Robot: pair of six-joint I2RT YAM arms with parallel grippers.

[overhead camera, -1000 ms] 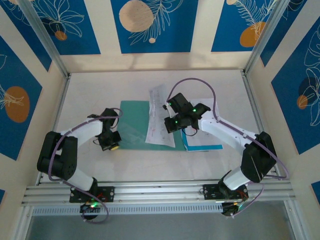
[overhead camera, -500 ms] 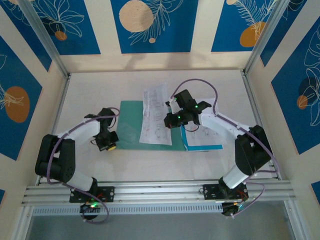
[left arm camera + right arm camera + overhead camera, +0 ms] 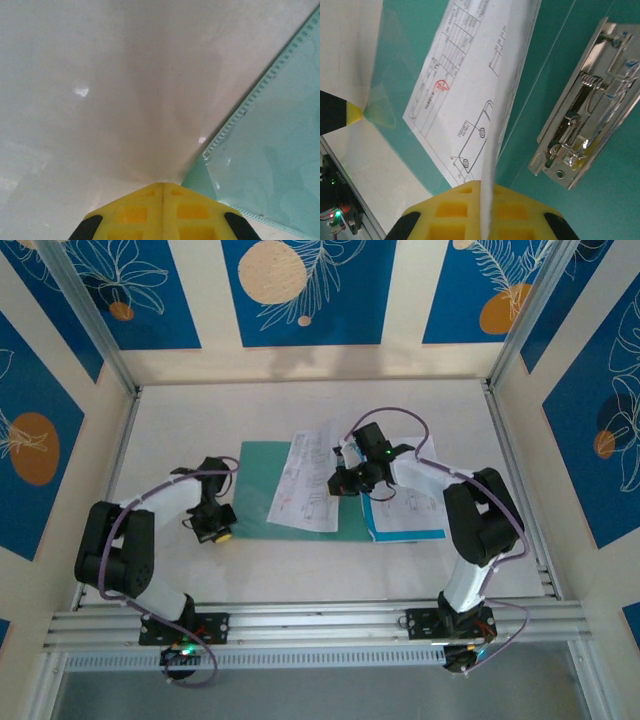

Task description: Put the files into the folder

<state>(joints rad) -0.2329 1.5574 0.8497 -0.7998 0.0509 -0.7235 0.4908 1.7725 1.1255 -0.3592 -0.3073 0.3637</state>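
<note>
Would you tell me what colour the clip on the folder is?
Shiny silver; the clip shows best in the right wrist view.

Bright, even light, sm. glare spots

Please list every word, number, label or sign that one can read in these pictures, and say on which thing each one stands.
Nothing can be read for certain.
The files, right wrist view: printed table rows, a line drawing and a small red mark; the letters are too blurred to read.
The files, top view: print too small to read.
The folder, the metal clip, the right gripper: no text or sign on them.
</note>
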